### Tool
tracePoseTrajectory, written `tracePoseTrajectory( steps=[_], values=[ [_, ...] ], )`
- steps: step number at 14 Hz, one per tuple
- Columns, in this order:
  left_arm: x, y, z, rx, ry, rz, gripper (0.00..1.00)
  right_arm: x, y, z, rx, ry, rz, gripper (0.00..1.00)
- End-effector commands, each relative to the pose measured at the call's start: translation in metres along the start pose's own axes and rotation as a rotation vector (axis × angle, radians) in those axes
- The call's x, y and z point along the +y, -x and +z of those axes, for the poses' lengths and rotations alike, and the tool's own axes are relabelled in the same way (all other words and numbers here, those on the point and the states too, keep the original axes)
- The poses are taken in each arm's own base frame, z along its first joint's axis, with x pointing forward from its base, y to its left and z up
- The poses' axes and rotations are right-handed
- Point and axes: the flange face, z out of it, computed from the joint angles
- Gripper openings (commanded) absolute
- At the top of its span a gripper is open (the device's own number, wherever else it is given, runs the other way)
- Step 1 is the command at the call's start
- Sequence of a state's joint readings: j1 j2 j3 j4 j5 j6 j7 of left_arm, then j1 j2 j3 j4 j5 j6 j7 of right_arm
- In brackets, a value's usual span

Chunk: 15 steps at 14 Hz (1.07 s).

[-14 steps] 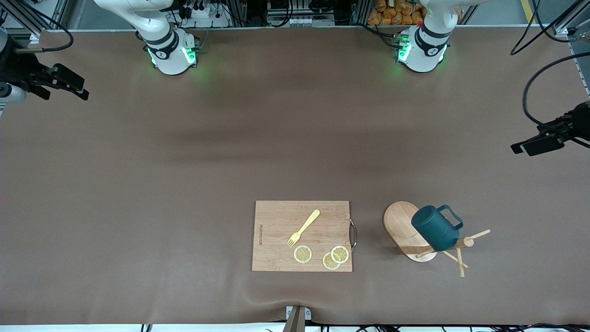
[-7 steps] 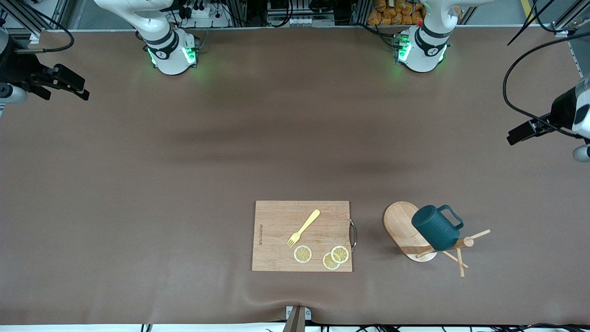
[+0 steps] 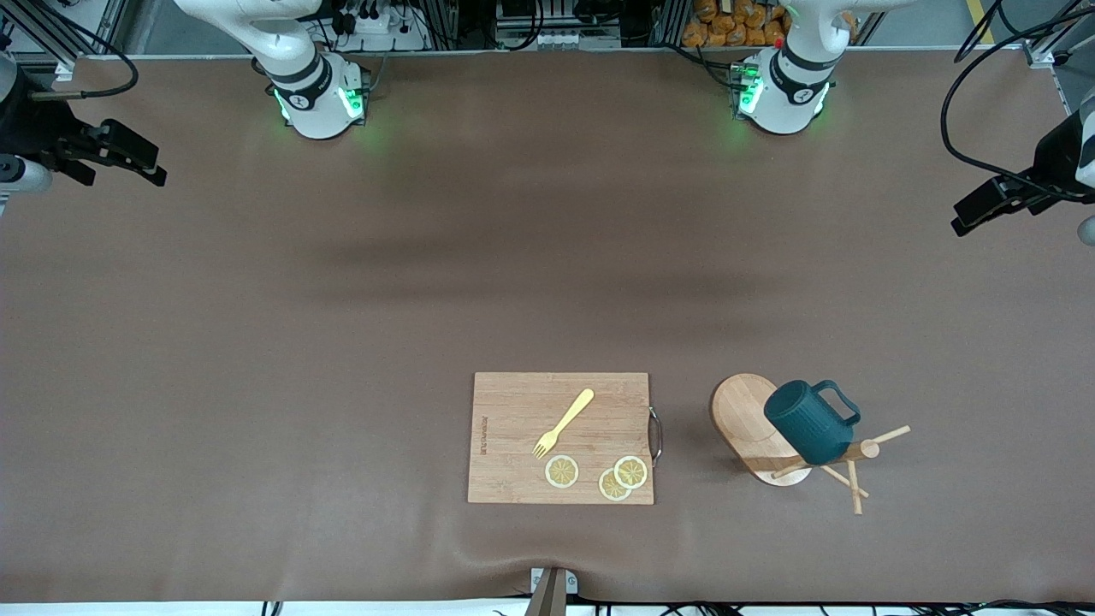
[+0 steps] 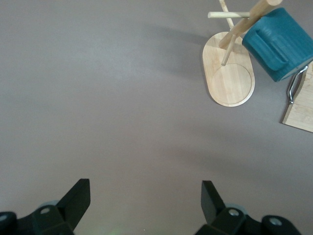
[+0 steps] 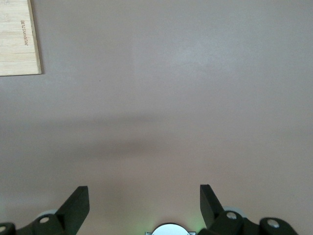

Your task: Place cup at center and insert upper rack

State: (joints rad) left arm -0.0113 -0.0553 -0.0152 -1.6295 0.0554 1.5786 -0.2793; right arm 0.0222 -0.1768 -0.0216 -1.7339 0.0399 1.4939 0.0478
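Note:
The dark teal cup sits tilted up on the upper rack, against its post and pegs, above the oval wooden base. The rack stands near the front camera, toward the left arm's end of the table. In the left wrist view the cup and rack base lie well apart from my open left gripper. That left gripper hangs over the table's edge at the left arm's end. My right gripper waits open at the right arm's end, over bare mat.
A rectangular wooden cutting board lies beside the rack, toward the right arm's end. On it are a yellow fork and lemon slices. Its corner shows in both wrist views. Brown mat covers the table.
My left gripper has swung along the table's edge toward the robots' bases. The right arm, cup and rack have not moved.

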Motion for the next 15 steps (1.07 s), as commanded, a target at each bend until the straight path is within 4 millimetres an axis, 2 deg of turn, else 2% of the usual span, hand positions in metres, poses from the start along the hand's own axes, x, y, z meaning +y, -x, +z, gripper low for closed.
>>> tracePoseTrajectory(
  steps=[1,6,8,15],
  values=[
    [0.003,0.016,-0.005,-0.005,-0.002,0.057,1.00,0.001,0.009,-0.004,0.007,-0.003,-0.005,1.00],
    [0.016,0.026,-0.010,-0.029,0.072,0.072,1.00,0.000,0.007,-0.003,0.010,-0.003,-0.006,1.00],
    [0.030,0.035,-0.012,-0.038,0.055,0.080,1.00,0.001,0.007,-0.002,0.004,-0.003,-0.003,1.00],
    [0.037,0.036,-0.016,-0.031,0.048,0.107,1.00,0.000,0.005,0.000,0.009,-0.012,-0.003,1.00]
  ],
)
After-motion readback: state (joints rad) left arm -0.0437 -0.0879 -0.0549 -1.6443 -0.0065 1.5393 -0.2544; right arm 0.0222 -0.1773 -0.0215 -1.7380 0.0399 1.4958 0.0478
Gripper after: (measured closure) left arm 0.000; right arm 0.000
